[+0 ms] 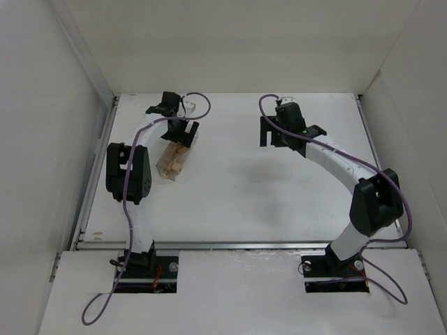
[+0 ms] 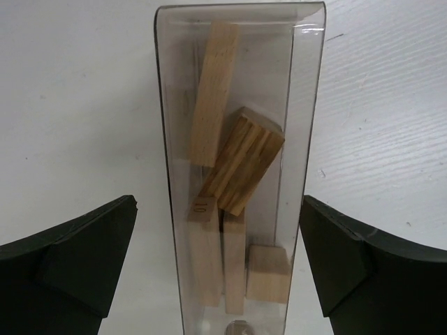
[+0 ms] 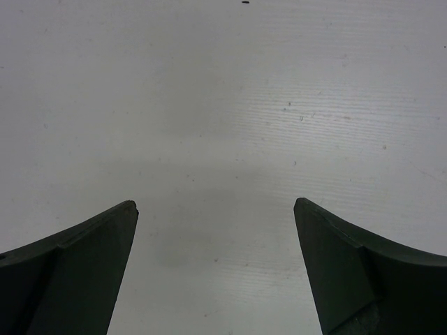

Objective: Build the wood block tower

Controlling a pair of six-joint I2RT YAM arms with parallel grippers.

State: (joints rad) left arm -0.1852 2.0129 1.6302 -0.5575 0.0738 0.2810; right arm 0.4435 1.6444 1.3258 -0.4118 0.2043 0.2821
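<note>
white walls [image 1: 244, 42] all round, white table [image 1: 244, 188] below. left arm [image 1: 140, 174] bent forward, left gripper [image 2: 218, 209] spread wide, clamped on nothing, one finger on each side of a clear box [image 2: 300, 105] lying on the table, apart from its walls. right arm [image 1: 342, 164] reaching out, right gripper [image 3: 215, 206] likewise wide apart and holding nothing, bare table beneath, well apart from the box. inside the box, straight ahead of the left fingers, loose blocks [image 2: 213, 98], none stacked: long plank farthest out, darker grained piece tilted across the middle, two planks side by side nearer in, small cube [image 2: 269, 273] beside them, toward the right finger.
</note>
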